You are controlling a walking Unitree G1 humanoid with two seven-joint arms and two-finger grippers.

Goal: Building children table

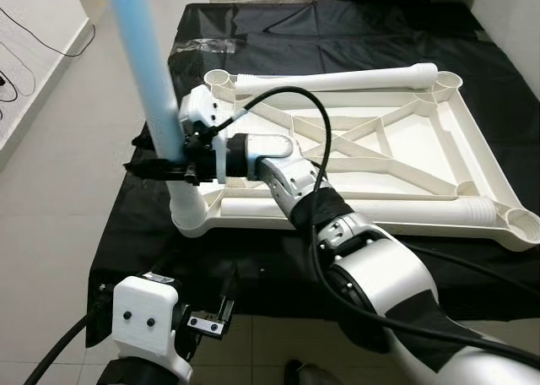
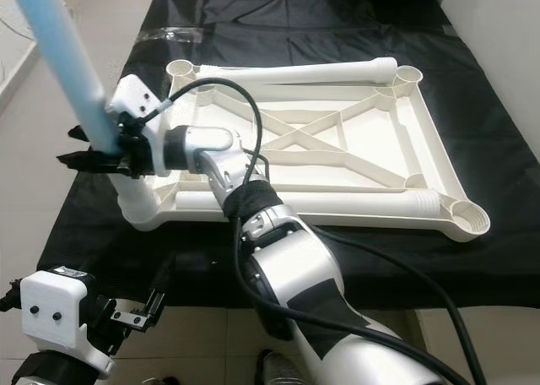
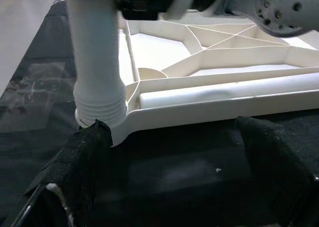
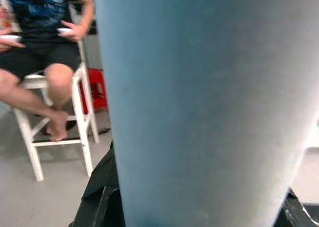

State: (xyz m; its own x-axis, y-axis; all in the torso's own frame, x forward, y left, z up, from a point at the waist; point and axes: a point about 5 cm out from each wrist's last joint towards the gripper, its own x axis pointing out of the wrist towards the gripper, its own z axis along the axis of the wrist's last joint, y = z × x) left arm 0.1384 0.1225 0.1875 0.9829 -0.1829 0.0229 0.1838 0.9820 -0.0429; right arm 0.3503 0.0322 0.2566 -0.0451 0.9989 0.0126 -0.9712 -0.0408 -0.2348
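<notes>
The white table top (image 1: 405, 170) lies upside down on a black cloth (image 1: 337, 30). A light blue leg (image 1: 148, 56) stands upright in the near-left corner socket (image 1: 187, 212). My right gripper (image 1: 164, 167) is shut on this leg just above the socket, and the leg looms close in the right wrist view (image 4: 209, 112). One white leg (image 1: 337, 81) lies along the far edge, another (image 1: 363, 208) along the near edge. My left gripper (image 3: 174, 187) hangs open below the table's front edge, looking at the leg's threaded base (image 3: 99, 110).
The black cloth covers a low surface with its front edge near me (image 1: 253, 292). Pale floor lies to the left, with a cable (image 1: 25, 39) on it. A person (image 4: 45, 53) sits on a white stool off to the left. A wall rises at the far right (image 1: 515, 13).
</notes>
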